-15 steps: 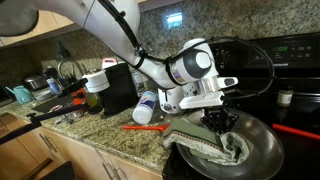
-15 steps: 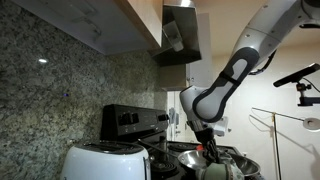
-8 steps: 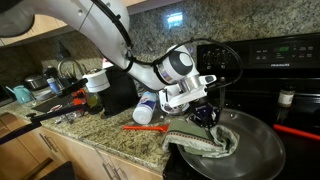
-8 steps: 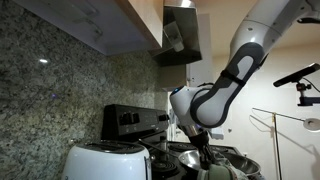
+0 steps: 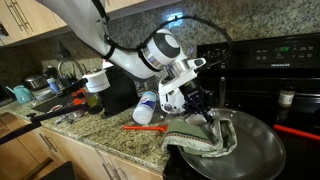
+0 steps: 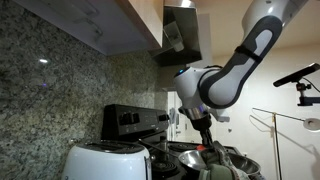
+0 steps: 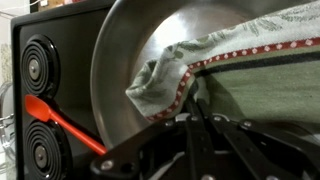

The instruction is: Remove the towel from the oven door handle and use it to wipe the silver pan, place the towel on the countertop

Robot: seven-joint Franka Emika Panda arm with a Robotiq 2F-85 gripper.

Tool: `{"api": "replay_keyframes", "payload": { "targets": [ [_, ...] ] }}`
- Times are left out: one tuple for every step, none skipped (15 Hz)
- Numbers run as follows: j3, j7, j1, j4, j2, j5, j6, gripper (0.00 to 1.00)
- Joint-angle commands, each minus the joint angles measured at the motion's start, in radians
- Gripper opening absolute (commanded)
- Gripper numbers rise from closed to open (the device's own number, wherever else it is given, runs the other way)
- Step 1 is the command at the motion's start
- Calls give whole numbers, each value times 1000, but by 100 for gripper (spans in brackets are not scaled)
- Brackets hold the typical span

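Lifting and swinging toward the counter side of the pan (image 5: 258, 152), the gripper (image 5: 204, 105) now stands higher over the rim than a second ago, when it pressed low into the towel (image 5: 205, 141). The towel lies bunched inside the pan, one end draped over the rim nearest the countertop (image 5: 105, 133). The fingers pinch cloth; the wrist view shows only dark linkage beneath the folds. Wiping looks nearly done, with the towel yet to be set on the countertop. No brand or label is legible; the lit display (image 5: 175, 18) above the pan is too small to read.
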State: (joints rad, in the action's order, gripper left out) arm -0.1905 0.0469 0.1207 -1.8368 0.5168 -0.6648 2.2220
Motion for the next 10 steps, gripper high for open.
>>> {"api": "replay_keyframes", "payload": {
  "targets": [
    [20,48,-17,-221,-246,-86,65,1],
    [24,64,-15,-268,-299,-119,73,1],
    [34,74,-19,-311,-348,-147,80,1],
    [45,103,-17,-358,-394,-187,90,1],
    [60,125,-19,-401,-435,-225,91,1],
    [80,155,-18,-446,-470,-263,93,1],
    [102,179,-19,-483,-499,-294,89,1],
    [126,216,-15,-519,-520,-331,82,1],
    [153,244,-11,-551,-535,-355,72,1],
    [180,265,-6,-577,-543,-368,60,1]
  ]
}}
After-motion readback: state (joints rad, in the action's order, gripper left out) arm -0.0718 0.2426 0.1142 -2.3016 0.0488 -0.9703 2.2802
